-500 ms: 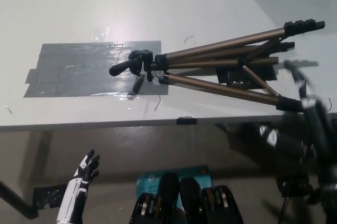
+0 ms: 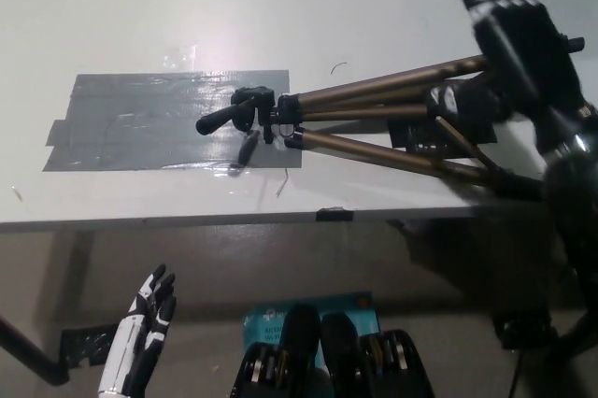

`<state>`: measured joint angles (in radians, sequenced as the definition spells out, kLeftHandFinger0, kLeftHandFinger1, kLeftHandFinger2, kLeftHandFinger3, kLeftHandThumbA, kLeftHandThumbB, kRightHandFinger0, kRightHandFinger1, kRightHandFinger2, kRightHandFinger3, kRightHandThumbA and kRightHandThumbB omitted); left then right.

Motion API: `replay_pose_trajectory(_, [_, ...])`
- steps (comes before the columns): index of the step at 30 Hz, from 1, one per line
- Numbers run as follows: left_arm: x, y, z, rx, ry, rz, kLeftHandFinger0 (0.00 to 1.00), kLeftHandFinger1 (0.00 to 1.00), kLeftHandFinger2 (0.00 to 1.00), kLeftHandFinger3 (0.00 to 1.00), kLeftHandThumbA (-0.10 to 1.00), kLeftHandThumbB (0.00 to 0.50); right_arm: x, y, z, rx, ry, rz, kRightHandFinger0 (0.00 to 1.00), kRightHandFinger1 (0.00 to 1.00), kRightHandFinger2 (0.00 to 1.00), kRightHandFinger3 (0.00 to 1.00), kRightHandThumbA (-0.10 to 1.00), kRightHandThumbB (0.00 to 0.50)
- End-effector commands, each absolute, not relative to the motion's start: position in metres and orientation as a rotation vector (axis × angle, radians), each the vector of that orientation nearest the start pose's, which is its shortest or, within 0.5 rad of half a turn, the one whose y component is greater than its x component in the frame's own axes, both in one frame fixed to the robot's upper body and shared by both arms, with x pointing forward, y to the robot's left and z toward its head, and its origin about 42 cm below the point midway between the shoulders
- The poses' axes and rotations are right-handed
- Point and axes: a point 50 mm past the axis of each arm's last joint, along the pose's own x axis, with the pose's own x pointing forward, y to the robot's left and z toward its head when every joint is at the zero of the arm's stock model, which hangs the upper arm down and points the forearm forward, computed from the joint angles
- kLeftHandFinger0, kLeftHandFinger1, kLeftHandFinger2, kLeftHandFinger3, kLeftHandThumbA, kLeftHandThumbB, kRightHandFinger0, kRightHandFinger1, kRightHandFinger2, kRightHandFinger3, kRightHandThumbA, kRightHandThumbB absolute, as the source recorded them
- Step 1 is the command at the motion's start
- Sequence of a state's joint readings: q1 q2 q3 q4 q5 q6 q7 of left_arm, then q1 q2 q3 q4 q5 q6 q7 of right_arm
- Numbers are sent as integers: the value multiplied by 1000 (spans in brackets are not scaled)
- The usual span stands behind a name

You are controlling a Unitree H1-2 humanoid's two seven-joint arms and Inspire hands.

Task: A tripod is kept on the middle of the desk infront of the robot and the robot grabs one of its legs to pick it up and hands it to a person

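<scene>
I find nothing readable on my feed. The tripod (image 2: 374, 112) shows no lettering I can make out, and the print on the teal box (image 2: 266, 319) below the desk is too blurred.

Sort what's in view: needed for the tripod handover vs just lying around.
Job:
- tripod, lying on the desk
- right hand, over the tripod's legs
- left hand, resting low at the left, open

Lying about:
- grey tape patch on the desk
- black tape bit at the desk edge
- teal box below the desk
</scene>
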<state>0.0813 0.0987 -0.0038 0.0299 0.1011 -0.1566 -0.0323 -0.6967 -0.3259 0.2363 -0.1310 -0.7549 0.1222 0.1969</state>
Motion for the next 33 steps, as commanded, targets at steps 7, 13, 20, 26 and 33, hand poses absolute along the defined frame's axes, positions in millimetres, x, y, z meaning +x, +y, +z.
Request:
replay_pose_trajectory(7, [262,247,93,219,-123,-38,1000,1000,1000,1000,871,1,474,-164,366,-1349,-491,141,1000,1000,1000,1000,1000,446])
replay_pose_trajectory(13, [263,247,94,227,-127,-41,1000,1000,1000,1000,892,0,489,-156,354,-1362,-403,192,1000,1000,1000,1000,1000,456])
replay_pose_trajectory(20, [266,249,97,216,-135,-35,1000,1000,1000,1000,882,0,502,-150,337,-1370,-314,283,1000,1000,1000,1000,1000,500])
replay_pose_trajectory(26, [264,249,97,219,-141,-40,1000,1000,1000,1000,890,3,514,-148,327,-1395,-503,132,1000,1000,1000,1000,849,427])
replay_pose_trajectory(33, [271,250,100,231,-152,-38,1000,1000,1000,1000,925,0,524,-147,332,-1417,-1024,-166,231,245,344,335,-86,269])
